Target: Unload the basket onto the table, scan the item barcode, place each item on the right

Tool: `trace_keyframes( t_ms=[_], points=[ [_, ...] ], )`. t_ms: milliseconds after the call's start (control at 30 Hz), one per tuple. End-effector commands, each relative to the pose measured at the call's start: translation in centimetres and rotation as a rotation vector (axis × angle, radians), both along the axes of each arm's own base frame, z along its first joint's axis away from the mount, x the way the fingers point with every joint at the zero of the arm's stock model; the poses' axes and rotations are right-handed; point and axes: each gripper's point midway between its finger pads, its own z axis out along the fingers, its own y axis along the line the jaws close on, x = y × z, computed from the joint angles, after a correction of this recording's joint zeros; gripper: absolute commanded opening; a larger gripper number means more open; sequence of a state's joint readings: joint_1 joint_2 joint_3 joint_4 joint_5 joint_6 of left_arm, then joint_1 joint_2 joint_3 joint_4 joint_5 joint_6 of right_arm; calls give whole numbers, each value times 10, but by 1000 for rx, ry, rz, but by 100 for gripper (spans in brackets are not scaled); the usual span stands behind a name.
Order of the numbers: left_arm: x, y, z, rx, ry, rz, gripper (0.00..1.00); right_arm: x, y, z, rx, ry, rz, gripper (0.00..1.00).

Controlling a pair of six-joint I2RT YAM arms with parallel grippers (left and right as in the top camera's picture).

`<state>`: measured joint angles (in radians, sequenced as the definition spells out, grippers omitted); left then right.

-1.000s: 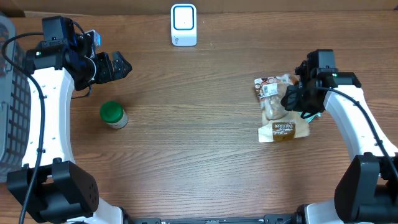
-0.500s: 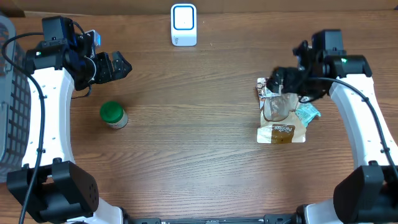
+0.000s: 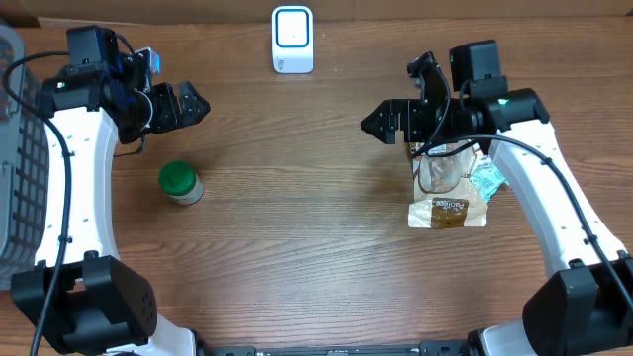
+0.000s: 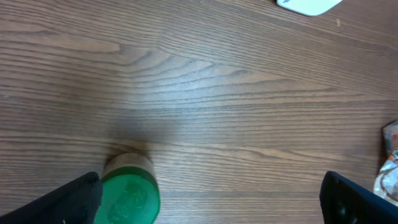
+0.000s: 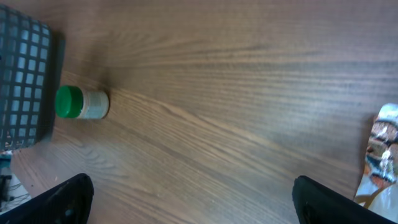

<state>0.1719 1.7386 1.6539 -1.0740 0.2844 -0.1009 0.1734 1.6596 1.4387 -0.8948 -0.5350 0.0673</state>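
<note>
A white barcode scanner (image 3: 292, 40) stands at the table's far edge, its corner (image 4: 308, 5) showing in the left wrist view. A small jar with a green lid (image 3: 181, 183) lies left of centre, right under my left gripper (image 3: 193, 104), which is open; the lid (image 4: 127, 199) sits beside its left finger. At the right lies a pile of snack packets (image 3: 450, 183). My right gripper (image 3: 388, 97) hovers open and empty just left of and above the pile, pointing left. Its camera sees the jar (image 5: 82, 102) far off and the packets (image 5: 380, 155) at the frame edge.
A dark mesh basket (image 3: 20, 168) stands at the left table edge, also seen as a grid (image 5: 25, 81) in the right wrist view. Bare wood lies between the jar and the packets.
My right gripper has opened, let go of the packets and lifted away up and to the left. The pile has settled slightly. The left arm has not moved.
</note>
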Motion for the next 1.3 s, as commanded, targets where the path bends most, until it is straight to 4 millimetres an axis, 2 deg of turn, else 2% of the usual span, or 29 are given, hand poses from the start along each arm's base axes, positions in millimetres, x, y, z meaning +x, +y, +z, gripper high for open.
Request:
trace_keyframes(
  t_ms=[0, 67, 100, 167, 200, 233, 267, 300, 333, 533, 700, 800, 967, 1133, 1267],
  points=[
    [1, -12, 4, -76, 1, 5, 100, -7, -2, -8, -10, 40, -15, 100],
    [1, -13, 4, -84, 1, -1, 100, -10, -3, -9, -12, 51, -15, 100],
    [2, -13, 5, -79, -6, -7, 92, -10, -3, -9, -12, 51, -15, 100],
    [1, -12, 4, -46, -16, -60, 44, -10, -3, -9, -13, 51, -15, 100],
    [-1, -8, 2, -22, -3, -50, 26, -10, -3, -9, -13, 51, -15, 100],
    [-5, 0, -1, 13, 21, -17, 13, -10, -3, -9, -13, 51, -15, 100],
    [-8, 9, -5, 53, 50, 33, 8, -10, -3, -9, -13, 52, -15, 100],
    [-16, 27, -10, 121, 99, 140, 4, -10, -3, -9, -13, 54, -15, 100],
    [-21, 39, -12, 169, 128, 218, 4, -11, -3, -9, -14, 56, -15, 100],
    [-39, 73, -14, 308, 192, 435, 4, -13, -6, -12, -33, 71, -24, 100],
    [-52, 89, -20, 402, 236, 496, 4, -14, -6, -13, -34, 77, -24, 100],
    [-64, 95, -35, 441, 282, 532, 4, -14, -6, -13, -34, 77, -24, 100],
    [-80, 97, -73, 473, 342, 530, 4, -14, -6, -13, -34, 76, -23, 100],
    [-95, 111, -82, 555, 365, 633, 4, -14, -6, -13, -34, 77, -24, 100],
    [-91, 107, -95, 526, 350, 618, 4, -14, -6, -13, -34, 77, -24, 100]
  ],
)
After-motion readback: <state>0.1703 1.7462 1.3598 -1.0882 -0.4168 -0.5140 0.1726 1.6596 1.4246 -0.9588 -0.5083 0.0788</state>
